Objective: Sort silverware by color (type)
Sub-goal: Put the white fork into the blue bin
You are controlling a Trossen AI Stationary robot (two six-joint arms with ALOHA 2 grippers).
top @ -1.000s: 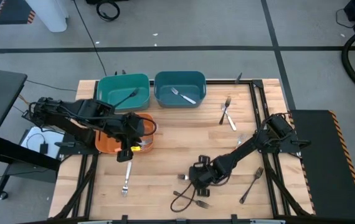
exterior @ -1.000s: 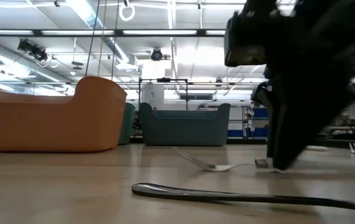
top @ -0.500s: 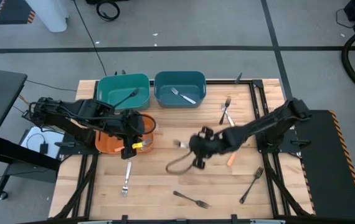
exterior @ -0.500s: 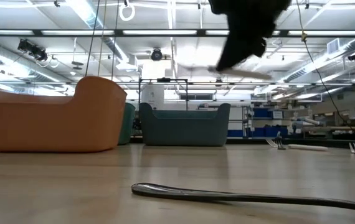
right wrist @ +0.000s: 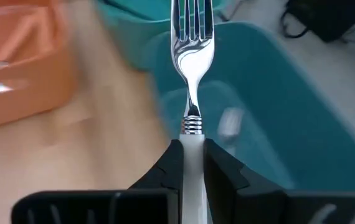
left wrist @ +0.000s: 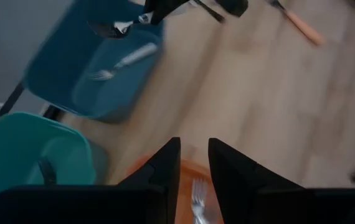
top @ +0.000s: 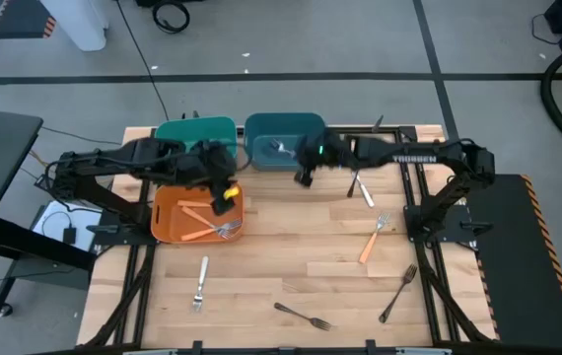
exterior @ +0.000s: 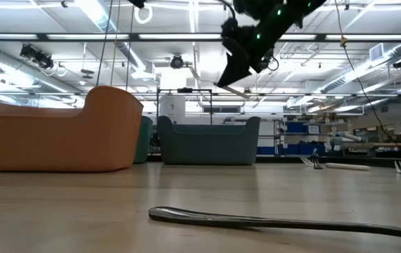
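My right gripper [top: 303,170] reaches in from the table's right and is shut on a fork [right wrist: 192,37] with a silver head and a white handle, held up by the near rim of the blue bin [top: 286,119]. In the low view that gripper [exterior: 246,49] hangs high over the bin. The blue bin has a silver fork [left wrist: 120,62] lying in it. My left gripper [top: 220,197] hovers open over the far edge of the orange bin [top: 163,223], its fingers [left wrist: 165,168] bare. Orange-handled forks [top: 202,219] lie in the orange bin. My right gripper pinches the fork's white handle [right wrist: 193,146] between its two fingers, just behind the ringed neck. The fork lies along the fingers, tines pointing straight ahead of them. The fingers slant down from the table's right. The fork is lifted clear, above the blue bin.
A teal bin [top: 197,126] stands left of the blue one, partly under my left arm. Loose forks lie on the table: a white-handled one [top: 200,284], a dark one [top: 303,316], another dark one [top: 397,293], an orange-handled one [top: 370,240], two by the right rail [top: 360,182].
My right gripper has risen from the table's near middle with the white-handled fork and swung toward the far edge and left, up to the blue bin; the fork is lifted clear of the wood. My left gripper has swung toward the far edge over the orange bin.
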